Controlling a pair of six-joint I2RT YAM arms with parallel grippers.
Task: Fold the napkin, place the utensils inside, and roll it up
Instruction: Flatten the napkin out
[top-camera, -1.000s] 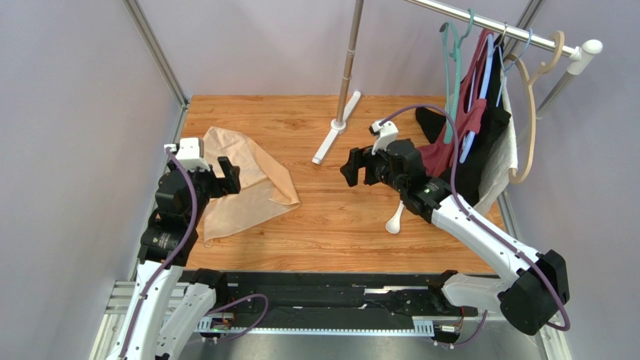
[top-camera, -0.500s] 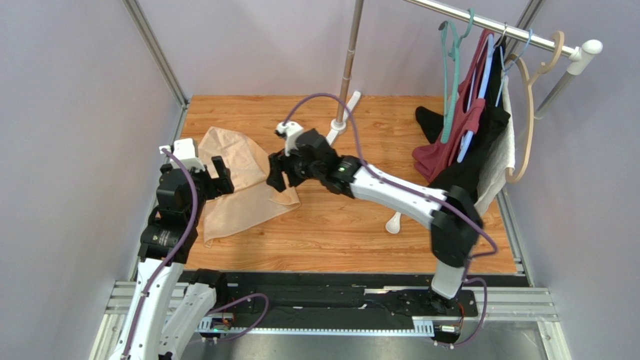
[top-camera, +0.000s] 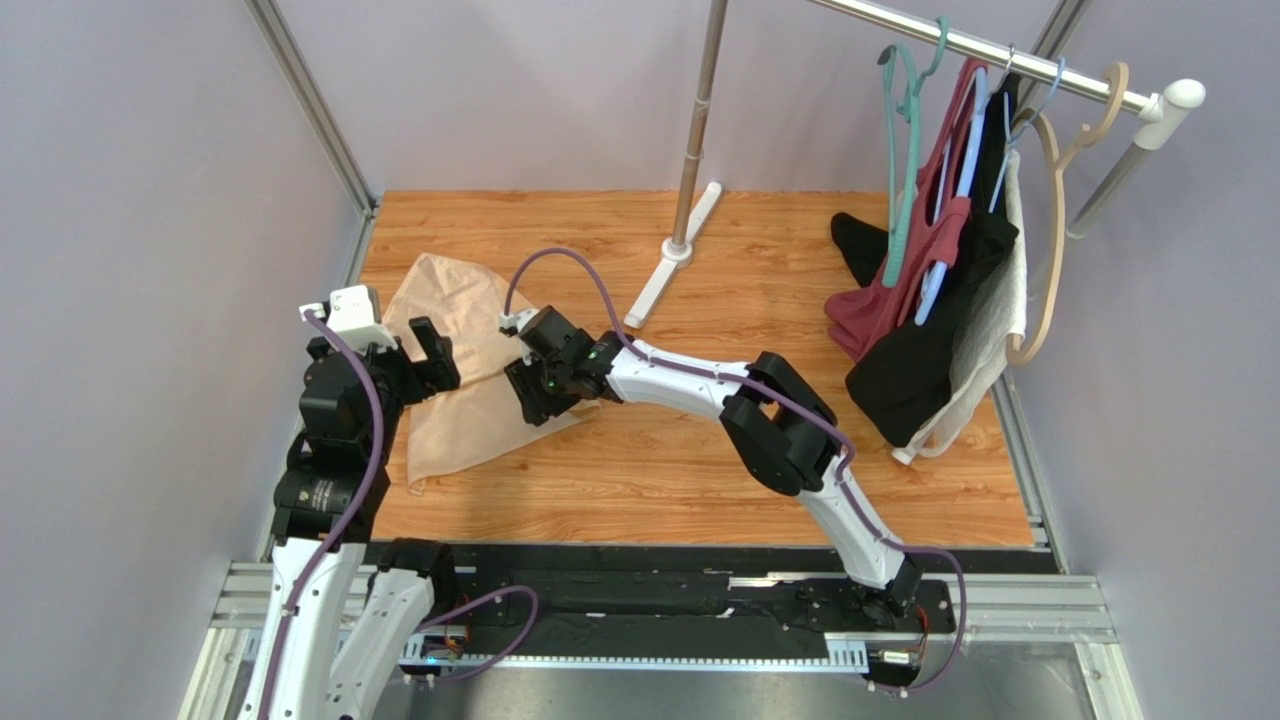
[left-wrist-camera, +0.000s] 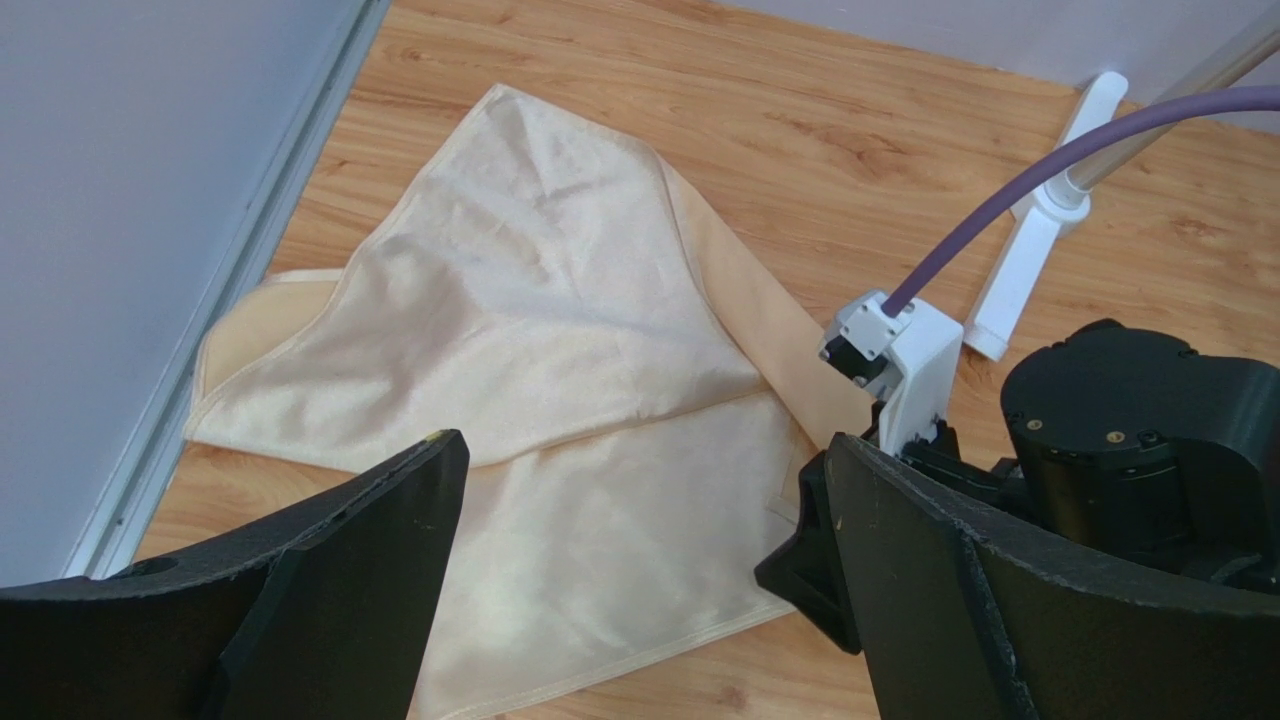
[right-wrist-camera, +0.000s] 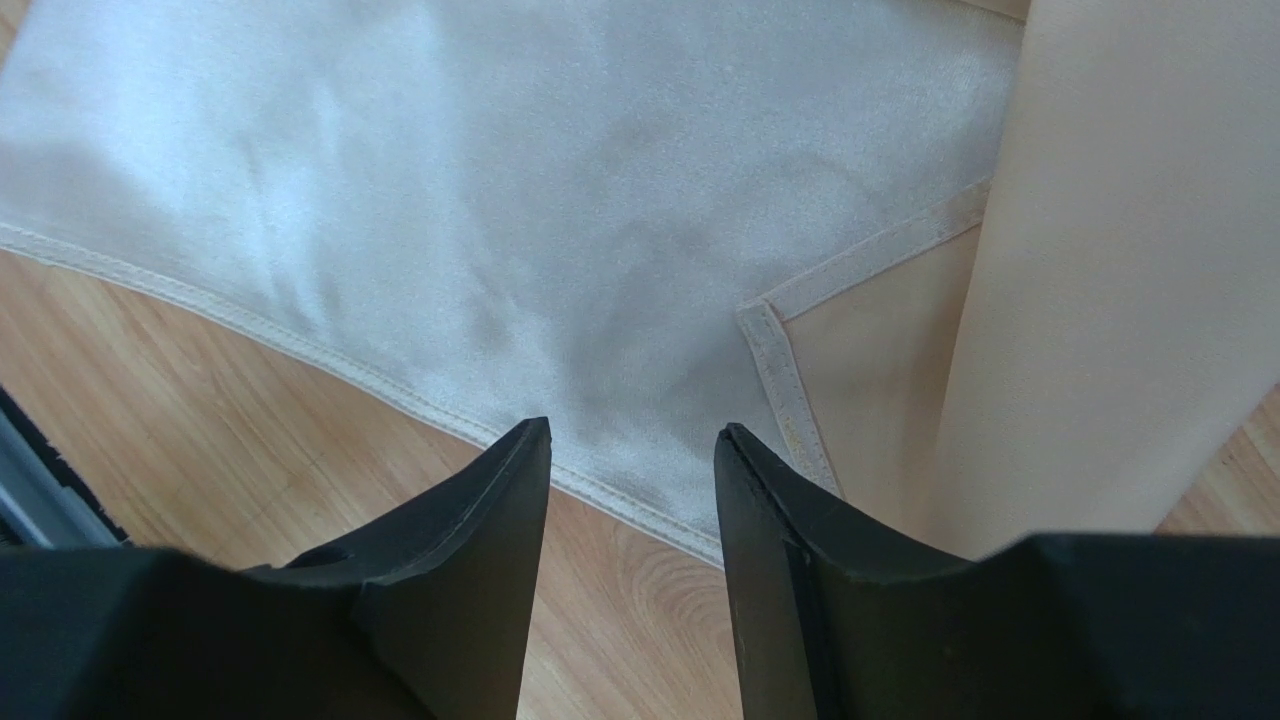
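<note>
Napkin (top-camera: 466, 360) lies loosely doubled on the desk's (top-camera: 676, 450) left; folding step in hand: right jaws half-parted over its right hem, gripping nothing, left jaws released wide; next likely needs a clean hem pinch.

The setting was a robotics laboratory test cell. Plain grey wall panels (top-camera: 150, 225) closed in a wood-grain table (top-camera: 676, 450) framed by aluminium posts (top-camera: 308, 105). Two white-and-black arms (top-camera: 669, 375) stood on a black base rail (top-camera: 661, 600) at the near edge, trailing purple cables (left-wrist-camera: 992, 213). A metal clothes rail (top-camera: 932, 33) with hung garments (top-camera: 887, 315) stood at the far right
</note>
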